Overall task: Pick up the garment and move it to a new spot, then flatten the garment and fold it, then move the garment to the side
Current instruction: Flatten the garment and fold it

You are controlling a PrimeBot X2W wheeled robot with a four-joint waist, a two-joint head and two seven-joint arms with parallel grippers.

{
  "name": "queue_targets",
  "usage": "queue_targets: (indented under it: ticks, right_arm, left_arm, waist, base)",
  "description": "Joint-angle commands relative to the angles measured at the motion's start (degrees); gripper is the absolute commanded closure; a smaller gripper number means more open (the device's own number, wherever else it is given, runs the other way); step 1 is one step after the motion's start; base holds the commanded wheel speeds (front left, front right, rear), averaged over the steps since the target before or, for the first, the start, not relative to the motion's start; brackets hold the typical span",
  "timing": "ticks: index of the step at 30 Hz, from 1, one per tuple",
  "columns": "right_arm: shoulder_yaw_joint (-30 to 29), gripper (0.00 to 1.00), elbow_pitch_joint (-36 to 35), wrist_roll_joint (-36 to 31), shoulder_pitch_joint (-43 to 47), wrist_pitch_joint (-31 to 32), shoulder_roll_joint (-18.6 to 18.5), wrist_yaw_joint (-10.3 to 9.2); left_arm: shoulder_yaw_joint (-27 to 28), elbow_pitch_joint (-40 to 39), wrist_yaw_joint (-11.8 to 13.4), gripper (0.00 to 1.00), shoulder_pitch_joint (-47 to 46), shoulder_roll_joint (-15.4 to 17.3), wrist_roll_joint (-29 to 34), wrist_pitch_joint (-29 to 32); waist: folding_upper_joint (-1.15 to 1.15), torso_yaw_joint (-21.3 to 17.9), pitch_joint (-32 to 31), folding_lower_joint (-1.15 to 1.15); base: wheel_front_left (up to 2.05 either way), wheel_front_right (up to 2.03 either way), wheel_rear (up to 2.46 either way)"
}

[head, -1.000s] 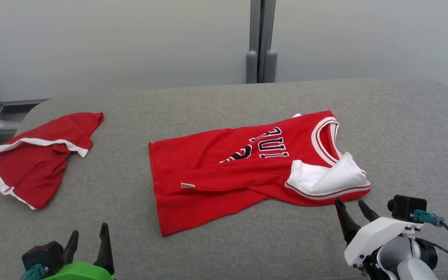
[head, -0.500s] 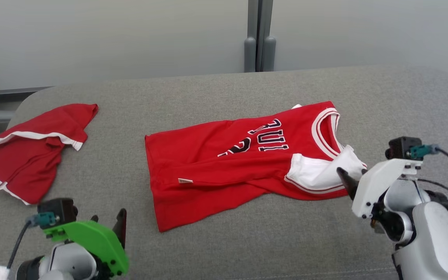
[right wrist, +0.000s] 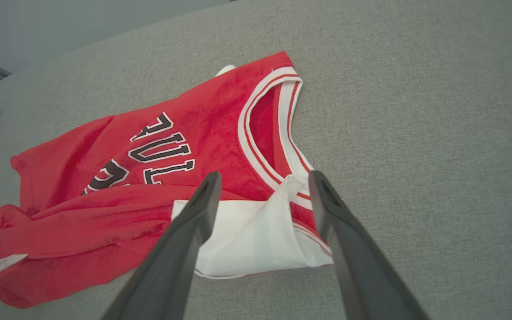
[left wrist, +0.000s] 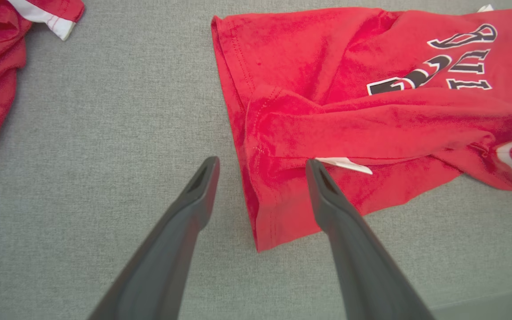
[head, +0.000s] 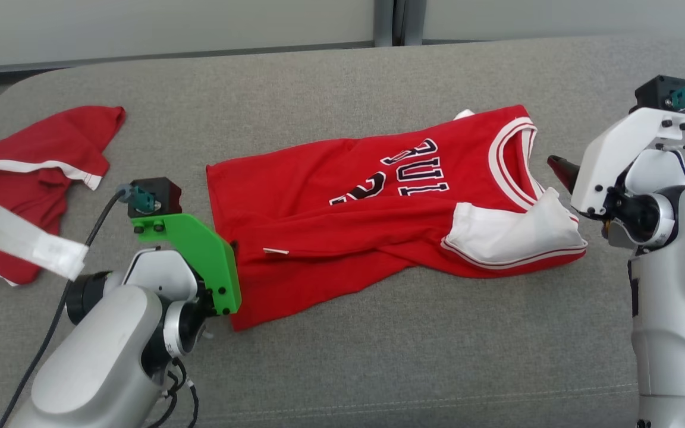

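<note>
Jersey: the red jersey (head: 378,202) lies near the middle of the grey padded surface (head: 378,368), a little toward the right edge. Its hem faces the left edge and its collar (right wrist: 269,129) faces the right edge.
Lay of the cloth: it is not flat. A long fold runs along the side nearest the front edge, and a white flap (head: 509,232) is turned over by the collar.
Left gripper: the left gripper (left wrist: 261,163) has its fingers spread wide and empty. It straddles the hem at the jersey's near corner, one finger over bare surface and the other over red cloth by the white tag (left wrist: 345,165). It does not touch the cloth.
Right gripper: the right gripper (right wrist: 265,177) is likewise spread and empty, poised over the white flap beside the collar.
Other cloth: a second red garment (head: 33,172) sits crumpled at the left edge, well apart.
Progress: nothing is gripped, so I'd say this is the reach for a two-handed pick-up.
Left to do: the lifting and shifting, then flattening, folding and setting aside.
</note>
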Motion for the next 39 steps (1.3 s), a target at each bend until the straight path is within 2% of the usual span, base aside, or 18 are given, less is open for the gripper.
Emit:
queue_targets:
  ticks: [1, 10, 17, 21, 22, 24, 26, 29, 30, 31, 32, 33, 36, 37, 38, 39]
  right_arm:
    - [-0.09, 0.00, 1.66, -0.96, -2.16, 0.38, -0.15, 0.02]
    - [1.43, 0.00, 7.10, -3.41, -6.61, -1.47, -0.16, 0.01]
    - [1.80, 0.00, 7.89, -5.20, -7.33, -1.99, -0.16, 0.01]
    - [1.71, 0.00, 7.92, -5.99, -7.55, -1.56, -0.15, 0.01]
    - [1.71, 0.00, 7.82, -6.17, -7.58, -1.49, -0.15, 0.02]
    - [2.01, 0.00, 7.43, -6.19, -7.82, -1.16, -0.15, 0.02]
    - [2.22, 0.00, 7.31, -6.24, -7.96, -1.02, -0.16, 0.02]
    - [2.62, 0.00, 7.24, -5.73, -8.13, -0.36, -0.16, 0.01]
    - [2.65, 0.00, 7.16, -5.80, -8.22, -0.24, -0.16, 0.01]
    - [2.69, 0.00, 7.09, -5.90, -8.25, -0.23, -0.16, 0.01]
    - [2.65, 0.00, 7.05, -5.97, -8.28, -0.18, -0.15, 0.01]
    - [2.60, 0.00, 7.02, -5.99, -8.34, -0.11, -0.15, 0.01]
    - [2.67, 0.00, 6.78, -6.27, -8.63, -0.10, -0.15, 0.01]
    - [2.75, 0.00, 6.76, -6.28, -8.66, -0.08, -0.14, 0.01]
    - [2.81, 0.00, 6.69, -6.30, -8.65, -0.11, -0.15, 0.01]
    - [2.88, 0.00, 6.61, -6.38, -8.60, -0.20, -0.15, 0.01]
  left_arm:
    - [-0.69, 1.90, 0.29, 0.00, -2.98, -0.30, 1.28, 1.26]
    - [-2.73, 8.10, -0.83, 0.00, -8.45, -0.29, 2.36, 5.15]
    - [-3.11, 9.84, -1.05, 0.02, -9.70, -0.14, 2.78, 5.37]
    - [-3.69, 10.32, -1.35, 0.29, -9.79, 0.33, 2.53, 6.88]
    - [-3.85, 10.31, -1.53, 0.31, -9.82, 0.43, 2.45, 7.22]
    - [-4.15, 10.10, -1.69, 0.51, -10.06, 0.52, 2.21, 7.98]
    - [-4.30, 10.03, -1.91, 0.63, -10.23, 0.37, 1.99, 8.37]
    - [-4.06, 10.19, -2.34, 0.60, -10.60, -0.23, 1.28, 8.44]
    - [-3.95, 10.31, -2.40, 0.51, -10.72, -0.31, 1.12, 8.30]
    - [-3.86, 10.47, -2.37, 0.26, -10.76, -0.40, 0.95, 8.27]
    - [-3.68, 10.63, -2.41, 0.09, -10.61, -0.64, 0.53, 8.55]
    - [-3.44, 10.72, -2.47, 0.00, -10.51, -0.86, 0.16, 8.52]
    - [-3.16, 11.15, -2.24, 0.00, -11.03, -0.72, 0.33, 8.12]
    - [-3.16, 11.28, -2.19, 0.07, -11.13, -0.75, 0.28, 8.10]
    - [-3.13, 11.43, -2.25, 0.28, -11.25, -0.72, 0.19, 8.07]
    - [-3.14, 11.57, -2.38, 0.54, -11.36, -0.72, 0.13, 8.02]
  waist:
    - [0.00, -1.07, 3.91, 0.00]
    - [0.00, -1.90, 6.22, 0.00]
    - [0.00, -1.71, 6.82, 0.00]
    - [0.00, -1.45, 6.77, 0.00]
    - [0.00, -1.40, 6.77, 0.00]
    - [0.00, -1.30, 6.95, 0.00]
    - [0.00, -1.31, 7.16, 0.00]
    - [0.00, -1.34, 7.58, 0.00]
    - [0.00, -1.37, 7.74, 0.00]
    - [0.00, -1.40, 7.90, 0.00]
    - [0.00, -1.44, 8.04, 0.00]
    - [0.00, -1.47, 8.15, 0.00]
    - [0.00, -1.59, 8.41, 0.00]
    - [0.00, -1.63, 8.46, 0.00]
    - [0.00, -1.66, 8.51, 0.00]
    - [0.00, -1.66, 8.55, 0.00]
  base:
    - [0.00, 0.00, 0.00]
    - [0.00, 0.00, 0.00]
    - [0.00, 0.00, 0.00]
    - [0.00, 0.00, 0.00]
    - [0.00, 0.00, 0.00]
    - [0.00, 0.00, 0.00]
    - [0.00, 0.00, 0.00]
    - [0.00, 0.00, 0.00]
    - [0.00, 0.00, 0.00]
    - [0.00, 0.00, 0.00]
    - [0.00, 0.00, 0.00]
    - [0.00, 0.00, 0.00]
    - [0.00, 0.00, 0.00]
    - [0.00, 0.00, 0.00]
    - [0.00, 0.00, 0.00]
    - [0.00, 0.00, 0.00]
